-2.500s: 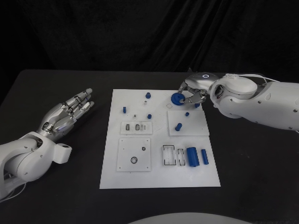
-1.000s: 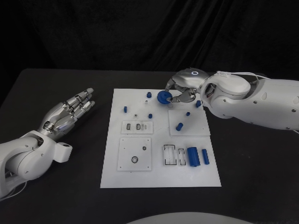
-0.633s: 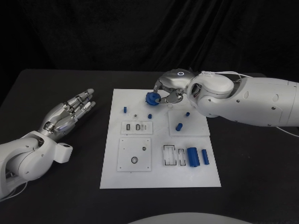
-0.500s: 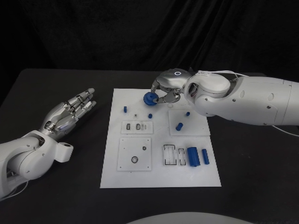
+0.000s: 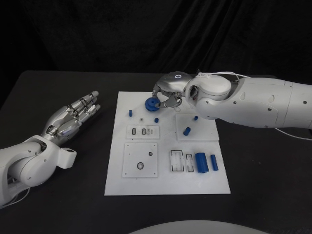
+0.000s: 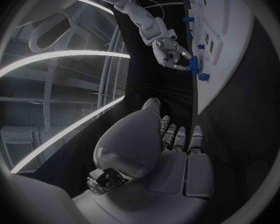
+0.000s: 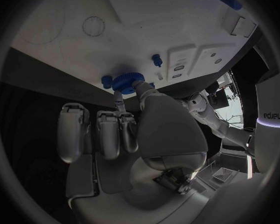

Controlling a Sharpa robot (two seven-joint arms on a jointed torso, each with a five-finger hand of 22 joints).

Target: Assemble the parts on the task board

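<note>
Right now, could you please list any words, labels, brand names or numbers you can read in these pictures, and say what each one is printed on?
"sharpa": dark lettering, seen upside down, on the white arm at the rim of the right wrist view.
Task board: no lettering that can be read.
Blue parts: no markings visible.

A black bench (image 5: 268, 175) is stretching out in front of me, running back to a dark curtain (image 5: 156, 34) that is hanging behind its far edge. The white task board (image 5: 166, 187) is lying flat on the middle of the bench, its long sides running away from me. My left hand (image 5: 71, 118) is lying to the left of the board, apart from its edge, fingers stretched out and pointing away from me; I cannot tell whether it is touching the bench surface or hovering just above it.
</note>
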